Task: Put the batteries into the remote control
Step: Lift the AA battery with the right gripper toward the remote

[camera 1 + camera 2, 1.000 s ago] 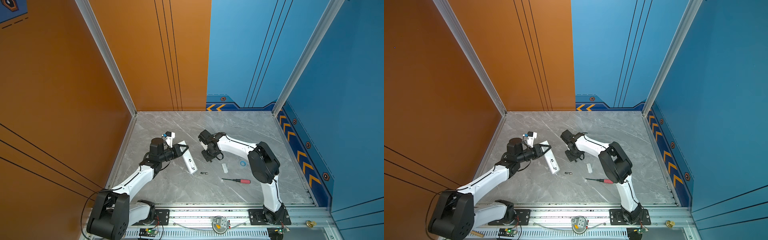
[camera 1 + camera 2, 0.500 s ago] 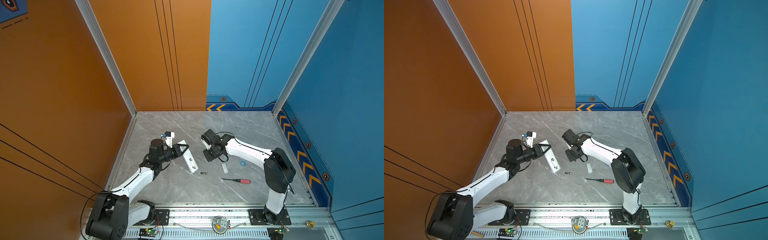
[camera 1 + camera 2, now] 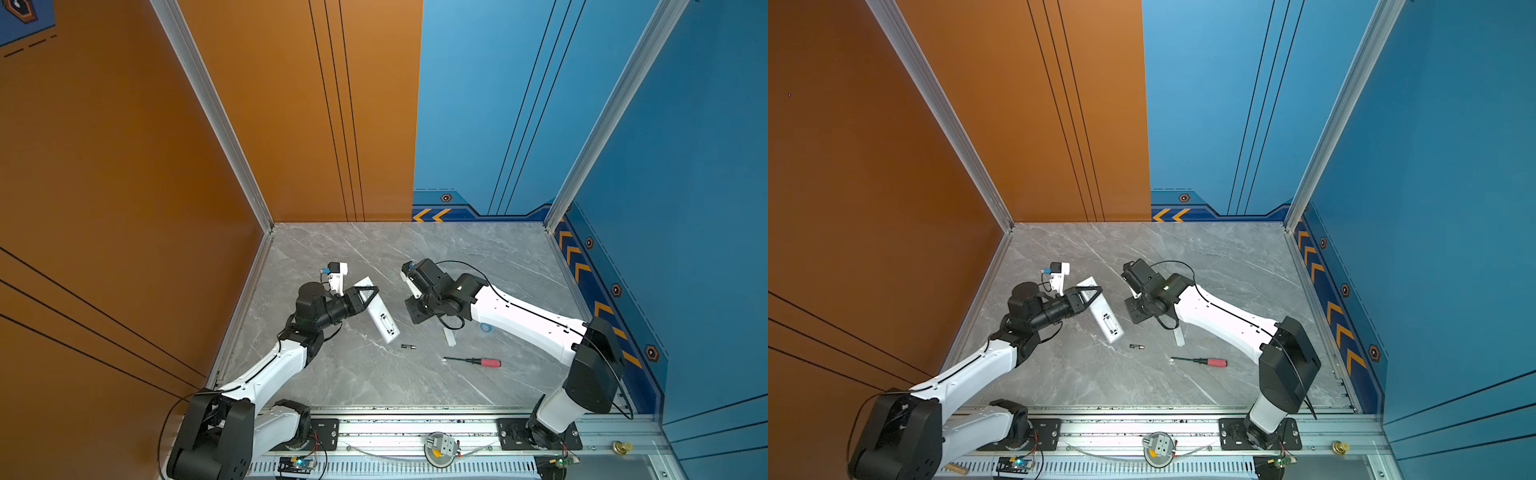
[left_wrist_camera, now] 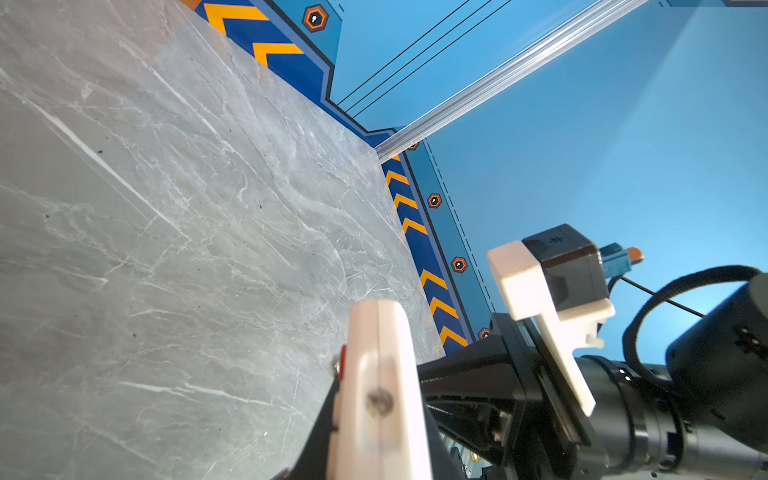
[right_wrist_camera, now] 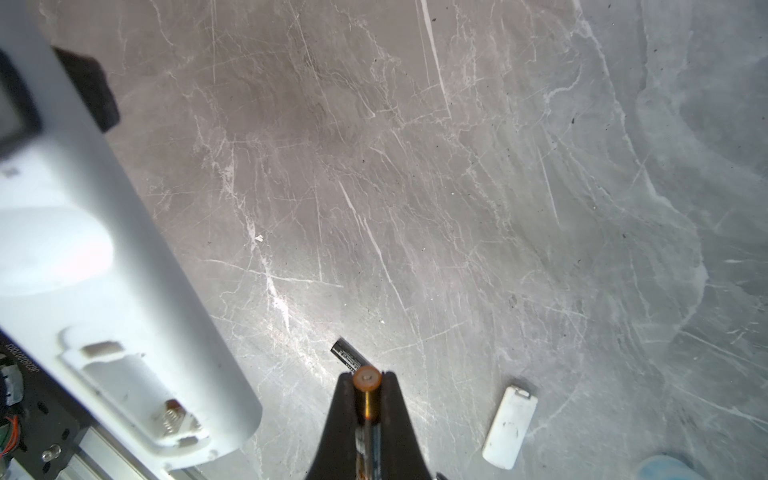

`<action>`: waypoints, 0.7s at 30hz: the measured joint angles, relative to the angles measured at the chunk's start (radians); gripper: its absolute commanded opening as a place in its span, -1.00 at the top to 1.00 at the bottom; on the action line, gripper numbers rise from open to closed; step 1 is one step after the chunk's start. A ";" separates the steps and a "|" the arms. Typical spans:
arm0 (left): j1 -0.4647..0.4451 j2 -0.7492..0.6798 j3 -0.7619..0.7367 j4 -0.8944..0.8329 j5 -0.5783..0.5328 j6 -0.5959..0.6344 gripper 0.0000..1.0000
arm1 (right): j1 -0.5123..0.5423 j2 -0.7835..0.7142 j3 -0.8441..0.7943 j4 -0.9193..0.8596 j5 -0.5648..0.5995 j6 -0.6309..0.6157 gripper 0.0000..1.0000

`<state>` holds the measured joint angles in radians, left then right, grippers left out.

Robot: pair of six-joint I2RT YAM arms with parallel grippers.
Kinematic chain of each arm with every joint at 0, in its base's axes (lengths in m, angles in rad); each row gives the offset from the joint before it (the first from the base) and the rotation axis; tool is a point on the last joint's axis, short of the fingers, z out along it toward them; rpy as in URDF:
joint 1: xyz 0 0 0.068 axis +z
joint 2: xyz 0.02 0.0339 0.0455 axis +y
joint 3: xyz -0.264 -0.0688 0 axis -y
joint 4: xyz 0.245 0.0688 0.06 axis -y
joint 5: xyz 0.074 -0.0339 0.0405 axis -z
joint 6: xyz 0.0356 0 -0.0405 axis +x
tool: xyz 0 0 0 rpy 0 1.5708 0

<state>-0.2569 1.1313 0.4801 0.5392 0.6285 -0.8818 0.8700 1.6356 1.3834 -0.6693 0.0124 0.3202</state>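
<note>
Right hand [image 5: 366, 377] grips a dark copper-banded battery [image 5: 367, 405], left hand [image 3: 368, 296] the slim white remote control [image 3: 384, 324]; we insert next, nine o'clock.

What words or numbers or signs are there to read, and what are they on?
No word or number reads clearly.
Lying battery: white print, too small to read.
Black part beside the remote control: a printed number, too blurred to read.
Wall strip: orange arrow signs, no words.
</note>
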 measured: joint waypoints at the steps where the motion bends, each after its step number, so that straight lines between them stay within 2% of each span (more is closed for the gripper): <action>1: 0.000 -0.005 -0.002 0.006 0.000 -0.002 1.00 | 0.009 -0.007 -0.002 0.000 0.008 0.003 1.00; 8: -0.002 -0.014 -0.004 0.035 0.000 -0.010 1.00 | 0.075 -0.045 -0.002 0.000 0.045 0.013 1.00; 21: -0.005 -0.014 -0.008 0.042 0.000 -0.025 1.00 | 0.116 -0.066 0.000 0.000 0.090 0.026 1.00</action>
<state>-0.2623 1.1172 0.4721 0.5812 0.6285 -0.9070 0.9863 1.5696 1.3834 -0.6693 0.1024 0.3458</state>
